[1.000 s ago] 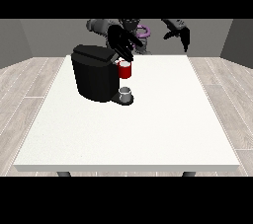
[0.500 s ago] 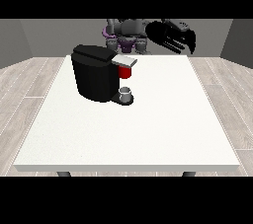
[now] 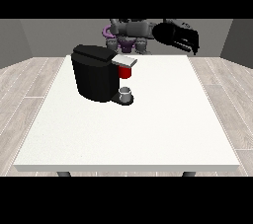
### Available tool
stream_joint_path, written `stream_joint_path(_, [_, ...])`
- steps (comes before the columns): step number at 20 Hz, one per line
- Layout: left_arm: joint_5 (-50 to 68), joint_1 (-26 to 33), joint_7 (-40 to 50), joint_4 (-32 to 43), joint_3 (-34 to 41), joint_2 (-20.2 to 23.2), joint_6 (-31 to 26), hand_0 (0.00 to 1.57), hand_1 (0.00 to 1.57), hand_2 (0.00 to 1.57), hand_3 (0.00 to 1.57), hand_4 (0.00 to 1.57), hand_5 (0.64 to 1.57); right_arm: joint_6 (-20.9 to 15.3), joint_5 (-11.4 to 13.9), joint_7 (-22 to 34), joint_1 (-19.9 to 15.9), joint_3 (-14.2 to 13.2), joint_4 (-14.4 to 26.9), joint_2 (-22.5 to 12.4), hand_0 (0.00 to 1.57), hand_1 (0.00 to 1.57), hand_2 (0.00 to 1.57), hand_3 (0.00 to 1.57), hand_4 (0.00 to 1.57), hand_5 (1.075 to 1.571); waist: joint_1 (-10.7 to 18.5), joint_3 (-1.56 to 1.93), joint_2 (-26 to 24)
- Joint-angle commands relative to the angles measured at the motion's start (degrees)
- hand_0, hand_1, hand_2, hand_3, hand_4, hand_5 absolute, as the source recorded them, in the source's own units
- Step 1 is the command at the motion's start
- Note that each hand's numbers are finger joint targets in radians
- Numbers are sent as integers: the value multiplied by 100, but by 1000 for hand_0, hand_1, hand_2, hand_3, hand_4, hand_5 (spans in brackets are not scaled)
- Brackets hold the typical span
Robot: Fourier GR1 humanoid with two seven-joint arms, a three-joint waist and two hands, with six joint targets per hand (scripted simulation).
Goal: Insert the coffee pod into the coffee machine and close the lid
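Red showed under the grey lid (image 3: 124, 60) of the coffee machine (image 3: 97, 73), and I took that red piece (image 3: 125, 72) for the coffee pod seated in the brew head, though I could not tell how deep it sat. The lid lay near level over it, and I judged it close to shut but could not see a latch. A small grey cup (image 3: 126, 93) stood on the drip base just beside the machine's front. From the machine, the hand at the view's right (image 3: 178, 37) hung at about two o'clock, well apart and above the white table (image 3: 148, 129), fingers curled downward and holding nothing that I could see. The other hand overlapped it in view. To finish well, I reckoned I should bring that hand over the lid from above and press straight down on its free end, not sideways, lest the machine slide or the cup tip.
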Motion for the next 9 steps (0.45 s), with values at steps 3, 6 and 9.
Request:
stream_joint_path(3, [19, 328, -330, 211, 176, 182, -51, 0, 0, 0, 0, 322, 1571, 18, -26, -525, 11, 316, -34, 578, 0, 0, 0, 0, 0, 1571, -453, -5, -238])
stream_joint_path(6, [79, 759, -247, 307, 274, 121, 41, 0, 0, 0, 0, 258, 1571, -6, -107, -974, 800, 673, -327, 1257, 0, 0, 0, 0, 181, 1571, -892, -2, -766])
stream_joint_path(9, [-100, 1216, -799, 507, 249, 66, 172, 0, 0, 0, 0, 266, 1571, 153, -146, -1020, 972, 818, -307, 1399, 0, 0, 0, 0, 259, 1571, -1264, -4, -850])
